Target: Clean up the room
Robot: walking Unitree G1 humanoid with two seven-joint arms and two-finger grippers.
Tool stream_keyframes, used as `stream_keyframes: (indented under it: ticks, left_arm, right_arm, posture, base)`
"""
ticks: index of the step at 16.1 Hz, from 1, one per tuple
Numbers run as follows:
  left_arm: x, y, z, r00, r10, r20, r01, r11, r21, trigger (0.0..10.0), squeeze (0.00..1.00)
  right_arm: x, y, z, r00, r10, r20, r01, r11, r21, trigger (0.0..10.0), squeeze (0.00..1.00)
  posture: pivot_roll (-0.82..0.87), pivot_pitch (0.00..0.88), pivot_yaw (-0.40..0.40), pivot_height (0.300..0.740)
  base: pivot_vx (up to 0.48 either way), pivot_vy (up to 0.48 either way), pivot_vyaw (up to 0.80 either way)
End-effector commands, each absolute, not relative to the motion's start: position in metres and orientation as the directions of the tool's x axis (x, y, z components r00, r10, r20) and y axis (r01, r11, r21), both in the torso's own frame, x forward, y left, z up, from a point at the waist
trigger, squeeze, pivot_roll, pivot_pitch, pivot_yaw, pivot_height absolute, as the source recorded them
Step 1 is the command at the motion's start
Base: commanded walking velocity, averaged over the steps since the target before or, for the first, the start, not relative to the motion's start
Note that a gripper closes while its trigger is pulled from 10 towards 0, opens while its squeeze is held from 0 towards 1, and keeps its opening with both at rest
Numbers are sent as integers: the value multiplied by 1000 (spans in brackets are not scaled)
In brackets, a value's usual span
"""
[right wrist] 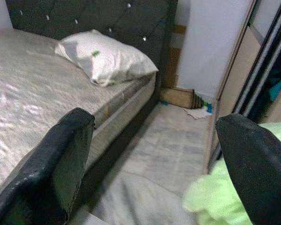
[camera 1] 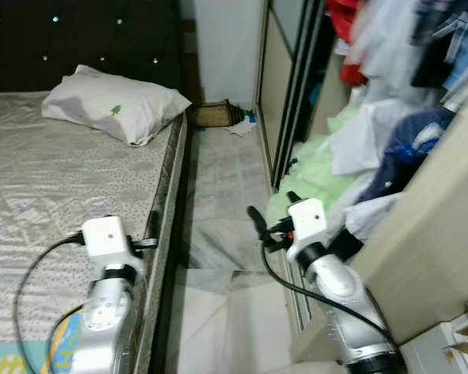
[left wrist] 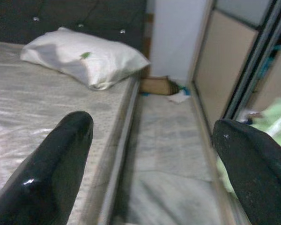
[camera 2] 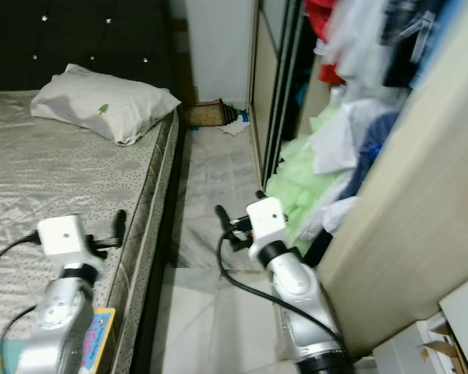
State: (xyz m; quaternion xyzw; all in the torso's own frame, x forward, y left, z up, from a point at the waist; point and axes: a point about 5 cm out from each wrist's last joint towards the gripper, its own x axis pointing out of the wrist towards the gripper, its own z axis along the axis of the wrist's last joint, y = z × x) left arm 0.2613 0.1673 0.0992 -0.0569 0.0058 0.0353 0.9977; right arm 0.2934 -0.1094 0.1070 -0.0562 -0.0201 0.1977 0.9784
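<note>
Right now, at your nine o'clock lies the wide bed with a shiny grey patterned mattress cover (camera 1: 39, 179), backed by a dark tufted headboard with small studs (camera 1: 78, 31). A plump white pillow with a small green mark (camera 1: 113, 105) rests at the head of the bed, up at ten o'clock, close to the mattress edge. At seven o'clock a colourful flat book or pad with a blue and yellow cover (camera 2: 93, 335) lies on the mattress under your left arm.

Your left hand (camera 1: 150, 234) hangs over the bed's edge at seven o'clock, its two black fingers (left wrist: 51, 173) spread wide apart with nothing between them.

Straight ahead at twelve o'clock runs the narrow strip of pale grey marbled floor (camera 1: 218, 195) between bed and wardrobe. At its far end a brown woven basket lies by the white wall, and just beside it lie crumpled white scraps of paper (camera 1: 240, 127).

Your right hand (camera 1: 273, 222) hovers above the floor at five o'clock, its fingers (right wrist: 51, 164) also spread and empty.

At two o'clock stands the open sliding-door wardrobe with beige panels (camera 1: 277, 86), and a heap of clothes spills from it: light green fabric (camera 1: 312, 167), white and dark blue garments (camera 1: 390, 148), touching one another, with red cloth (camera 1: 345, 15) above.
</note>
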Motion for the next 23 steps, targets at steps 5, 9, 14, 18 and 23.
stream_keyframes:
  ticks: [5, 9, 14, 18, 23]
  left_arm:
    - [262, 172, 100, 996, 86, -11, -86, 989, -119, 10000, 0]
    - [263, 172, 100, 996, 92, -8, -92, 989, -117, 10000, 0]
    - [264, 171, 101, 996, 92, -5, -92, 989, -115, 10000, 0]
    - [265, 171, 101, 996, 87, -3, -87, 990, -115, 10000, 0]
    - [266, 170, 102, 996, 85, 0, -84, 990, -112, 10000, 0]
  right_arm:
    - [296, -106, 110, 915, 403, 38, -396, 910, -120, 10000, 0]
    - [297, -105, 111, 912, 409, 42, -401, 908, -121, 10000, 0]
    - [297, -104, 111, 911, 410, 44, -403, 908, -119, 10000, 0]
    - [297, -103, 110, 910, 411, 44, -404, 907, -118, 10000, 0]
    - [298, -102, 110, 909, 415, 46, -407, 906, -121, 10000, 0]
  posture:
    - [-4, 67, -37, 740]
    - [-3, 64, -39, 740]
    - [-3, 67, -37, 740]
    - [-3, 67, -35, 740]
    - [-2, 67, -34, 740]
  base:
    - [0, 0, 299]
    - [0, 0, 684]
    - [0, 0, 796]
    - [0, 0, 798]
    - [0, 0, 800]
